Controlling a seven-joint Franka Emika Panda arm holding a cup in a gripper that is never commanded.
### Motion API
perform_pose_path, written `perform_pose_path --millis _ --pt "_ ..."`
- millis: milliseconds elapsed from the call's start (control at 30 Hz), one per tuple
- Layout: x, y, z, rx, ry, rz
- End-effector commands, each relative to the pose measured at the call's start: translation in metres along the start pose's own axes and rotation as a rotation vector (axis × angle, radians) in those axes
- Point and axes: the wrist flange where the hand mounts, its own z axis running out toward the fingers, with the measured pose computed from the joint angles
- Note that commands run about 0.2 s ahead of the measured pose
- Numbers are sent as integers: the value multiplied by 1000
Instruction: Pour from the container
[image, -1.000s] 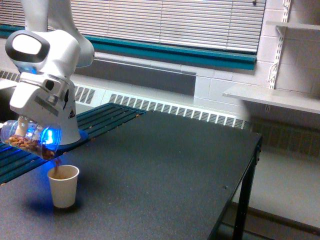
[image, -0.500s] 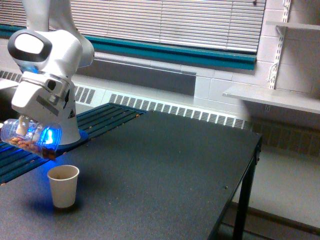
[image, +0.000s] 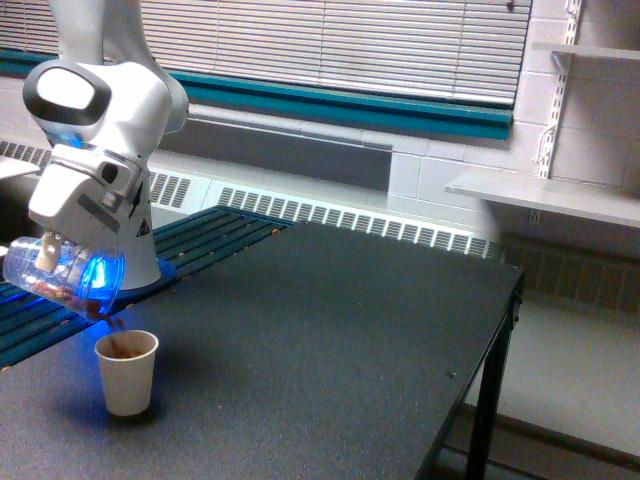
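Observation:
The container (image: 55, 275) is a clear plastic jar lying nearly on its side in the air, its mouth tilted down toward the exterior view's right. Brown bits lie along its lower wall, and some fall from its mouth. My gripper (image: 50, 262) is shut on the container from above, under the white arm. A blue light glows at the jar. Directly below the mouth stands a small cream paper cup (image: 127, 372) on the dark table (image: 330, 330), with brown bits showing inside it.
The arm's white base (image: 140, 255) stands on a blue slatted surface (image: 215, 232) behind the cup. The table's edge and a black leg (image: 487, 400) are at the exterior view's right. A radiator grille and window blinds line the back wall; shelves hang at the right.
The arm and jar have risen slightly and the jar has tilted further. Fewer brown bits remain in the jar, and bits are falling into the paper cup again.

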Motion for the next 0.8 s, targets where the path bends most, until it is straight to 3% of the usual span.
perform_pose_path --millis 33,367,800 --pt "4 1 -4 -24 -7 -38" --pt "8 3 -8 -51 -26 -57" --pt "6 3 -9 -46 -38 -55"
